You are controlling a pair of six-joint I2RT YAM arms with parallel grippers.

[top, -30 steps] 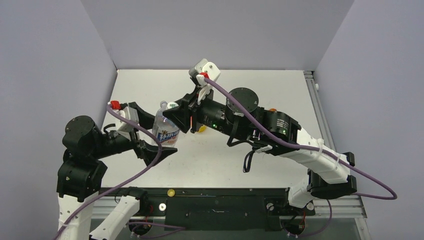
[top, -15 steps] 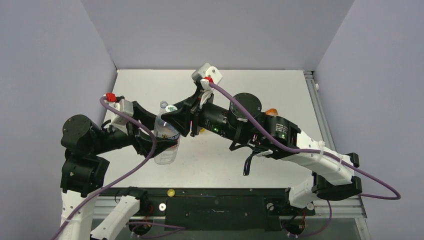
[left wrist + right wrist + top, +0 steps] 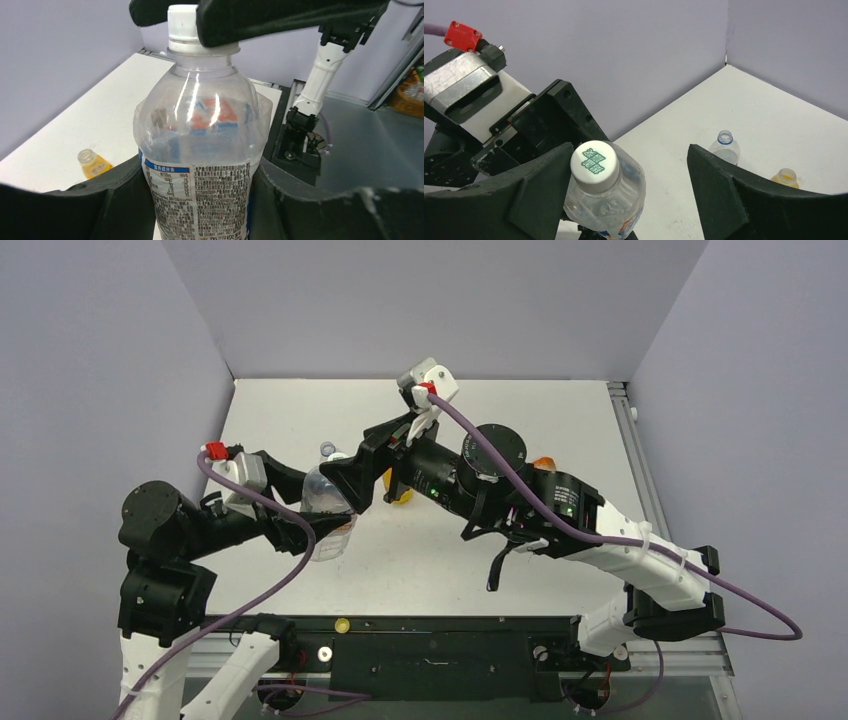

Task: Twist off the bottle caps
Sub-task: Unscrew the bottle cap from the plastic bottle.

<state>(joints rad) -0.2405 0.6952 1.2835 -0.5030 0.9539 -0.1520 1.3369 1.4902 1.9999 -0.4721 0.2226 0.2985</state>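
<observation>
The clear water bottle point(image 3: 200, 150), with a white-blue label, stands between the fingers of my left gripper point(image 3: 197, 172), which is shut on its body. In the top view the water bottle point(image 3: 328, 512) leans in my left gripper point(image 3: 318, 525). Its white cap point(image 3: 594, 166), printed in green, is on the neck. My right gripper point(image 3: 629, 152) is open around the cap: the left finger point(image 3: 541, 187) lies right beside it and the right finger point(image 3: 719, 192) stands well away. From above, my right gripper point(image 3: 350, 478) sits over the bottle's top.
A clear bottle with a blue neck ring point(image 3: 725, 146) and a yellow juice bottle point(image 3: 785, 178) stand with open necks on the white table point(image 3: 764, 115). An orange drink point(image 3: 543, 461) peeks out behind the right arm. A yellow cap point(image 3: 342, 625) and a whitish cap point(image 3: 323, 652) lie on the front rail.
My left gripper has closed on the water bottle. My right gripper has let go of the cap and opened wide.
</observation>
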